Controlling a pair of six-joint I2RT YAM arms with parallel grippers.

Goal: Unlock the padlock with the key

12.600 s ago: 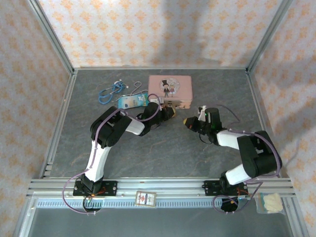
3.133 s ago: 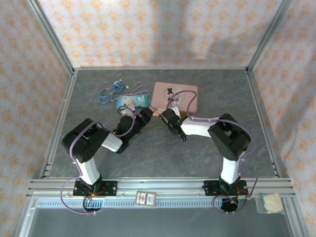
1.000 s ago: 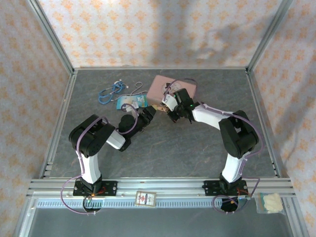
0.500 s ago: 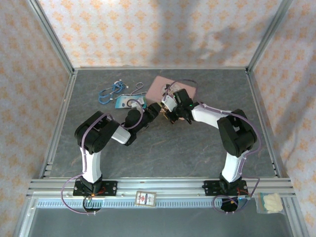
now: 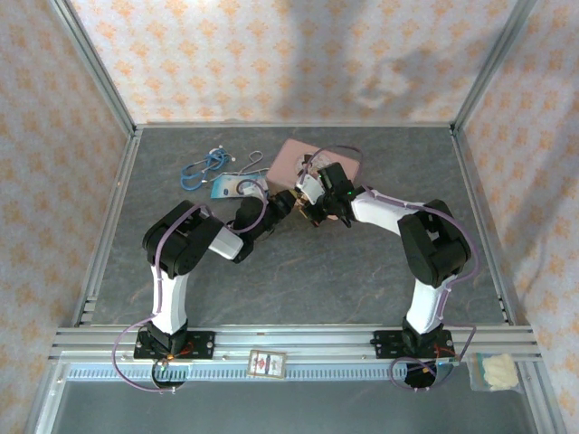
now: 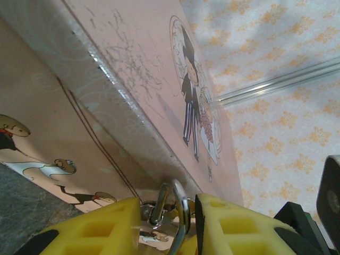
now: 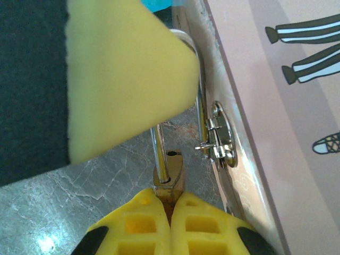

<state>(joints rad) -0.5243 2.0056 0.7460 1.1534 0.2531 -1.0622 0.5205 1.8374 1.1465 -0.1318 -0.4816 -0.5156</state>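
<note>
The brass padlock (image 7: 171,172) hangs at the hasp (image 7: 220,133) on the front of the pink tin (image 5: 291,159). My right gripper (image 7: 171,201) is shut on its body. The silver shackle (image 7: 159,143) sits in one hole; the other hole is empty, so the lock stands open. My left gripper (image 6: 169,210) is closing around the shackle (image 6: 184,210) and the hasp ring beside it, and its yellow finger (image 7: 122,69) covers the shackle's top. In the top view both grippers meet at the tin's front, left (image 5: 286,202) and right (image 5: 314,206). The key is hidden.
A blue cord bundle (image 5: 201,167) and a blue-white card with a wire loop (image 5: 237,187) lie left of the tin. The tin (image 6: 143,69) is tilted and turned from the back wall. Grey floor lies open in front of the arms.
The left gripper has risen a little and moved to the tin's front and closed in on the shackle. The right gripper has held its place on the padlock.
</note>
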